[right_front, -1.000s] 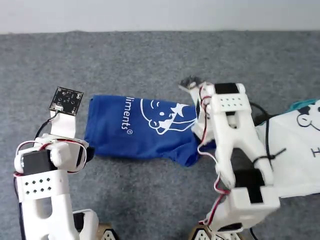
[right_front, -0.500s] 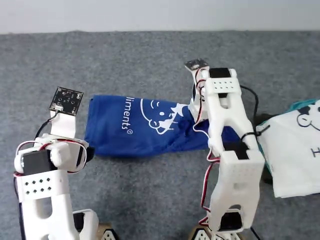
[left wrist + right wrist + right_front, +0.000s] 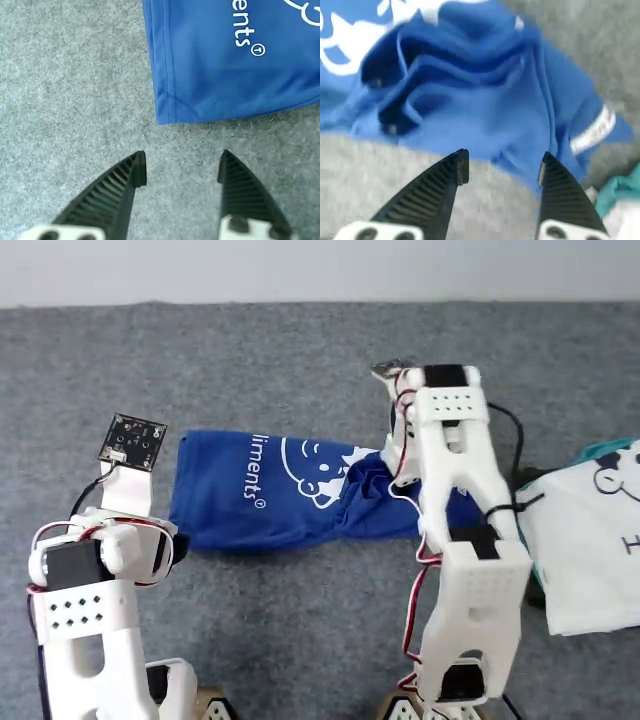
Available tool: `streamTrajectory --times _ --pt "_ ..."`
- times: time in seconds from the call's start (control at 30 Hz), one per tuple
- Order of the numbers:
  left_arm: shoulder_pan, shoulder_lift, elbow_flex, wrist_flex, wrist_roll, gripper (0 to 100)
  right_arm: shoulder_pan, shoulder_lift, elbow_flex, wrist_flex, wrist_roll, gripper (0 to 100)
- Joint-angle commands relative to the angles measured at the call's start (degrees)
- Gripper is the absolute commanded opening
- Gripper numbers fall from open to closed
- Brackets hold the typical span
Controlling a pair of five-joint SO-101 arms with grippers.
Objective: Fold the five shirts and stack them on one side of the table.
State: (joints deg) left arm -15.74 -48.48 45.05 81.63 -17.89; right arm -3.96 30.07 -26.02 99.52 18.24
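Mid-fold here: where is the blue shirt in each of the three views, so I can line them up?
High view: blue shirt lies mid-table, flat, with one end bunched under the right arm.
Left wrist view: its flat hemmed corner lies just beyond the open left gripper, not touching.
Right wrist view: its crumpled end lies just ahead of the open right gripper.
Shared landmark: the shirt's white print.

Grey carpet-like surface (image 3: 300,620), pale wall strip (image 3: 300,270) along its far edge
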Motion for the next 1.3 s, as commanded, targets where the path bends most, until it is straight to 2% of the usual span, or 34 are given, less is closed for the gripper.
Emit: streamTrajectory --times 0.0,0.1,0.27,0.77,1.07,1.27 --pt "0.4 -1.1 -0.1 -0.5 -0.1 23 0.7 -6.1 -1.0 3.3 0.9 23.4" --pt "0.4 -1.1 -0.1 -0.4 -0.1 23 -0.3 -8.7 1.8 3.3 0.9 23.3" --pt "0.4 -1.1 -0.1 -0.4 -0.1 23 -5.9 -11.3 8.4 2.9 0.8 23.3" --pt "0.4 -1.1 -0.1 -0.4 -0.1 23 -13.1 -3.6 12.5 -16.6 0.3 23.3" --pt "0.4 -1.1 -0.1 -0.4 -0.1 23 -14.0 2.4 12.4 -18.0 0.6 23.3" --pt "0.4 -1.1 -0.1 -0.4 -0.1 23 -13.5 -5.3 9.1 -9.4 0.8 23.3"
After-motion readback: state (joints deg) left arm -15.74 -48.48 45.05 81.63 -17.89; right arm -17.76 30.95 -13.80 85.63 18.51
